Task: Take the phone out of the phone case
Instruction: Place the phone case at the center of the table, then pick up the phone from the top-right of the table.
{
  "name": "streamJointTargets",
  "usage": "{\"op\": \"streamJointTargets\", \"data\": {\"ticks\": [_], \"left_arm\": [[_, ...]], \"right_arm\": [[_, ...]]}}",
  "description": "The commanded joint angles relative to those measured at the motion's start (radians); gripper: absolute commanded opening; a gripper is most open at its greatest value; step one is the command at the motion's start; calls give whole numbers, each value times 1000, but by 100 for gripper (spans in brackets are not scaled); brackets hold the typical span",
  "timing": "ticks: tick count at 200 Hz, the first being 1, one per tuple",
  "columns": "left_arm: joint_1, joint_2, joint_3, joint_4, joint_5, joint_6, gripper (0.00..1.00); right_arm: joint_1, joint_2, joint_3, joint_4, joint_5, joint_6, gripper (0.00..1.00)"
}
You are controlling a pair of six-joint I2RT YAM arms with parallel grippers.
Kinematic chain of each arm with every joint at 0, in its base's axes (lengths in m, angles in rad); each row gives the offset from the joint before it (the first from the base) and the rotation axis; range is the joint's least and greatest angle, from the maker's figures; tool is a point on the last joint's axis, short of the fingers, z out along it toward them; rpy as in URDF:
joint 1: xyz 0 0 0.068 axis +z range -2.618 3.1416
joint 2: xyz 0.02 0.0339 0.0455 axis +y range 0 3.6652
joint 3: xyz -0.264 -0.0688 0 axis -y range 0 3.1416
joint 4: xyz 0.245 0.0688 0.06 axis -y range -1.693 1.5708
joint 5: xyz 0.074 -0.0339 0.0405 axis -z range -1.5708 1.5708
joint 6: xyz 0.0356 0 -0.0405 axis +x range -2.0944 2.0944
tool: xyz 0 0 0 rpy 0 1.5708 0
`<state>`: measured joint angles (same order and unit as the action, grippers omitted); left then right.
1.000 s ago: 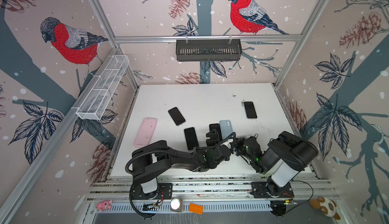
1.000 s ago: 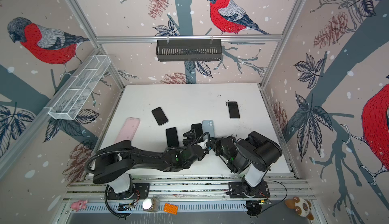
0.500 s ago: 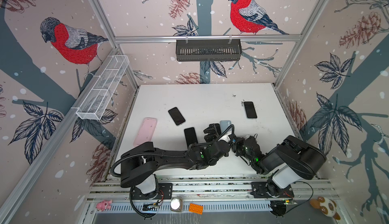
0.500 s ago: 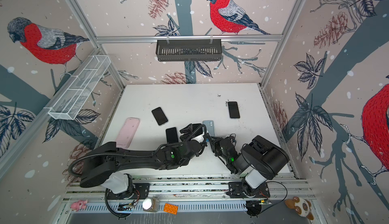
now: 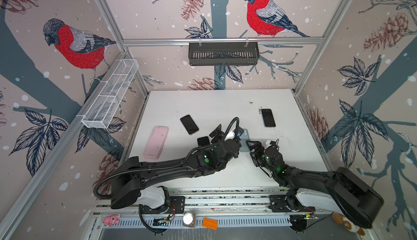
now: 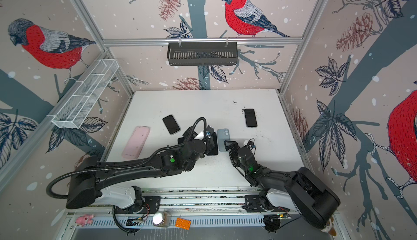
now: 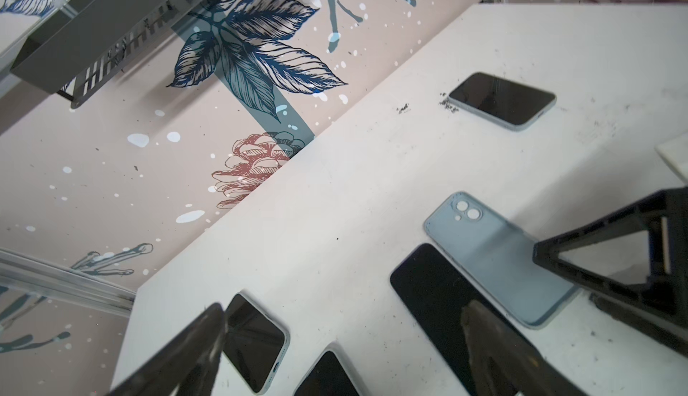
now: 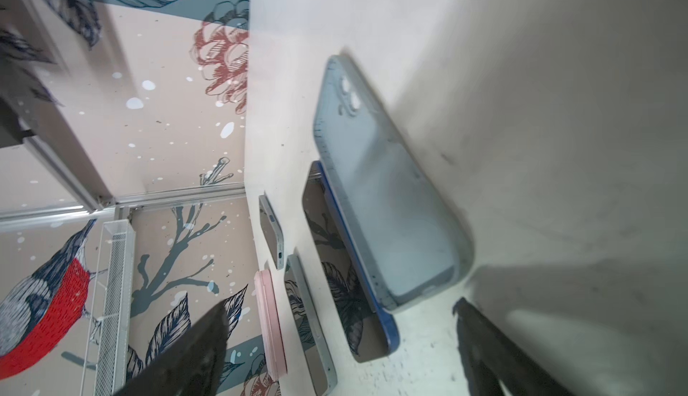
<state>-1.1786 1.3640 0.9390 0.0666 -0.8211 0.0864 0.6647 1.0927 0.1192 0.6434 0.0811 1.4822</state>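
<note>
Right wrist view: the pale blue phone case (image 8: 391,208) is seen lying open side up on the white tabletop (image 8: 521,115), touching along 1 long edge the dark phone (image 8: 331,249), which lies screen up, blue-rimmed and outside the case; whether the case overlaps that edge cannot be told; the right end effector (image 8: 340,304) is spread wide, nothing is gripped, and its fingertips are set just short of the case's near end; in the left wrist view the left end effector (image 7: 344,308) is likewise spread wide and empty, with phone and case seen just beyond its fingers; in both top views the left end effector is held over the phone and the right one just beside the case's near end, near the middle of the tabletop; well apart, a far-left phone (image 6: 171,124), a far-right phone (image 6: 250,117) and a pink case (image 6: 136,142) are laid flat.
</note>
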Motion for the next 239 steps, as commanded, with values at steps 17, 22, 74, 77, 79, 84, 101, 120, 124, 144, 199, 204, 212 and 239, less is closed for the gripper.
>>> {"op": "streamJointTargets", "data": {"ticks": [17, 22, 74, 77, 79, 84, 101, 120, 124, 144, 199, 204, 212, 239], "left_arm": [[68, -109, -28, -47, 151, -252, 98], [83, -126, -36, -46, 179, -277, 98], [269, -249, -158, 33, 433, -433, 98], [280, -250, -162, 32, 441, -436, 98], [287, -251, -165, 31, 446, -438, 98], [303, -249, -168, 28, 459, -443, 98], [339, -248, -185, 23, 474, -450, 98], [350, -263, -222, 57, 479, -439, 98], [352, -266, -227, 63, 479, -438, 98], [354, -270, -261, 95, 475, -434, 98], [355, -247, -295, 113, 453, -444, 98], [355, -247, -300, 118, 449, -448, 98], [355, -244, -305, 124, 443, -452, 98], [360, -187, -300, 122, 415, -473, 98]], "right_arm": [[-2, -376, 23, -478, 139, -255, 100], [-4, -429, 23, -517, 159, -282, 100], [-144, -656, 199, -872, 69, -592, 100], [-156, -644, 214, -882, 55, -612, 100], [-165, -635, 222, -889, 45, -625, 100], [-187, -609, 240, -900, 10, -649, 100], [-258, -511, 289, -916, -76, -743, 100], [-299, -412, 347, -927, -86, -819, 99], [-305, -394, 360, -928, -80, -834, 100], [-342, -305, 428, -935, -58, -899, 100], [-489, -53, 560, -878, -78, -1064, 100], [-504, -28, 574, -877, -82, -1078, 100], [-537, 20, 600, -886, -123, -1092, 100], [-609, 124, 636, -875, -189, -1100, 100]]}}
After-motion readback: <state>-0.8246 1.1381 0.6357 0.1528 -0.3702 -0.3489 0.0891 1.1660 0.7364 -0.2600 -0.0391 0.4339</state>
